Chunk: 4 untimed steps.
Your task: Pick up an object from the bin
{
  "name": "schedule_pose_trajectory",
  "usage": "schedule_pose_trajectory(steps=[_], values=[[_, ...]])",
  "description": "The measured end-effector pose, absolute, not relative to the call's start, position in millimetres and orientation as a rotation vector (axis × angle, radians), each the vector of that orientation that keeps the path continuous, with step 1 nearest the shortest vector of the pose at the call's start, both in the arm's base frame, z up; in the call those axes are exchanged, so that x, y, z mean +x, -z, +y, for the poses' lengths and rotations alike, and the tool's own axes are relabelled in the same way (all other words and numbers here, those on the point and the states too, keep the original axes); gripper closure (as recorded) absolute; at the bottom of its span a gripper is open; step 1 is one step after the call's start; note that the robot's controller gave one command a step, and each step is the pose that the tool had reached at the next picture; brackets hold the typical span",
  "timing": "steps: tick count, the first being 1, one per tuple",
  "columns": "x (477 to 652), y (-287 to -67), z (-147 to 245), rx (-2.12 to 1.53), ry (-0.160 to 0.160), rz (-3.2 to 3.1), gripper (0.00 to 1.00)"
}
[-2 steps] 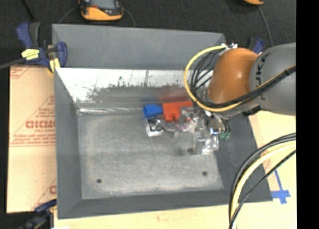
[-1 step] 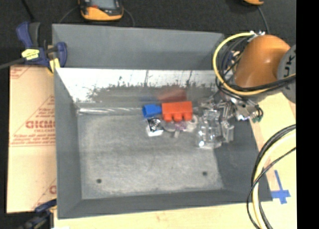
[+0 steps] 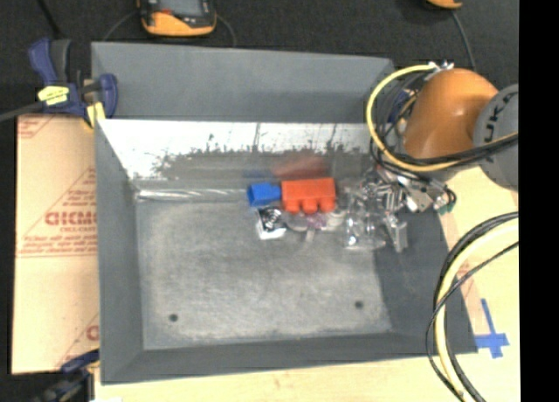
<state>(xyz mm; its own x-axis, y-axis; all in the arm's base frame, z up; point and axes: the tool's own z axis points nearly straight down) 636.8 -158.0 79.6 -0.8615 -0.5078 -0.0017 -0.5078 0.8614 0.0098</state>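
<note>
The gripper (image 3: pixel 377 221), its state not discernible, is set near the right wall of the bin (image 3: pixel 412 287). Beside it an orange brick (image 3: pixel 307 195) is laid lengthwise left-right, with open floor in front.

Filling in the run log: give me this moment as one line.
gripper: in bin, view's right | nearest: red block, view-left of it | others: blue block beside red block, small white piece in front

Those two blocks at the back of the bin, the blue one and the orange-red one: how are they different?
The orange-red block is clearly larger and wider than the blue block. The orange-red block lies nearer the gripper; the blue block is on its far side. Both are boxy and lie side by side near the far wall of the bin.
</note>
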Motion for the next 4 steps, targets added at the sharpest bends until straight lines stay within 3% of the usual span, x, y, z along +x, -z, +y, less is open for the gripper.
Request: schedule_pose_trajectory(steps=[1,2,4], values=[[641.6,-79.6,-154.7,0.687,0.015,-3.07,0.0],[642.5,-80.4,-154.6,0.684,0.015,-3.075,1.0],[650.0,-112.3,-144.3,0.697,0.006,-3.071,1.0]])
